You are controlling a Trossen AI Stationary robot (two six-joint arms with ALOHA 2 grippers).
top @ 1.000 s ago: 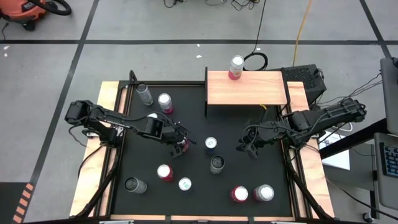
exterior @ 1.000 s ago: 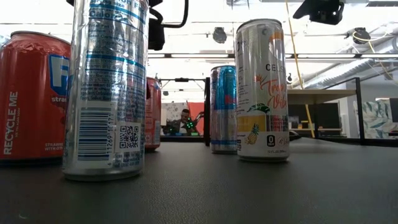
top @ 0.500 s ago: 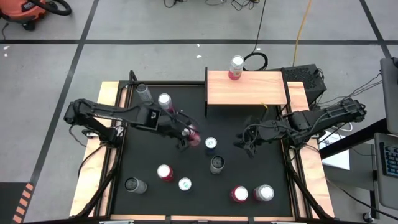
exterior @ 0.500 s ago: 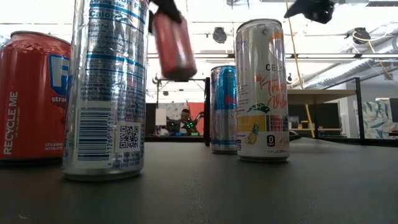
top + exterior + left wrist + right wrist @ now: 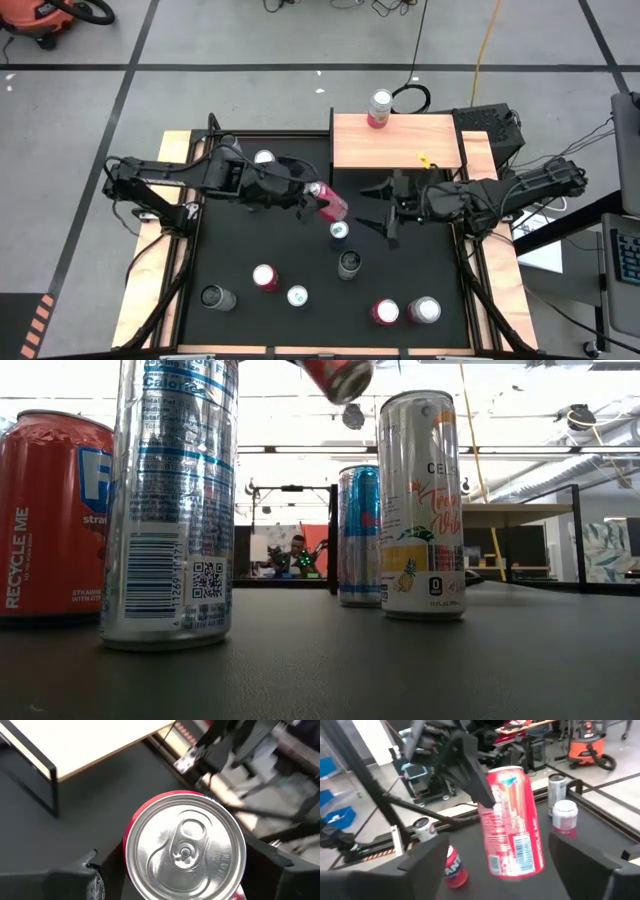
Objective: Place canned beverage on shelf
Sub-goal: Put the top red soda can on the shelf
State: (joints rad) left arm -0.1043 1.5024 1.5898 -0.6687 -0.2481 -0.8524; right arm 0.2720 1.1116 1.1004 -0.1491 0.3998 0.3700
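Note:
My left gripper (image 5: 318, 199) is shut on a red can (image 5: 330, 203) and holds it in the air over the middle of the black table, short of the shelf. The can also shows in the right wrist view (image 5: 511, 836), and its silver top shows in the left wrist view (image 5: 185, 851). My right gripper (image 5: 383, 211) is open, level and facing the can from the table's right; its fingers (image 5: 590, 857) stand apart from the can. The shelf (image 5: 395, 142), a light-wood board on a black frame, stands at the far edge with one can (image 5: 380, 108) on its far rim. My left gripper pinches the red can's side wall near its top end (image 5: 489, 795) between its two fingers (image 5: 75, 877). The fingers come from the table's left and lie along the can. The can is lifted clear and tilted, with its bottom (image 5: 342, 375) toward the table's right.
Several cans stand on the table: a blue one (image 5: 338, 232) and a dark one (image 5: 349, 264) just under the held can, others near the front (image 5: 265, 277) (image 5: 424, 310) and one far left (image 5: 264, 158). In the low view, tall cans (image 5: 170, 500) (image 5: 422, 505) stand close by.
My left gripper has lifted the red can off the table and carried it up and toward the table's right and far side, tipping it over. My right gripper has turned level toward the can, moved left and opened wider.

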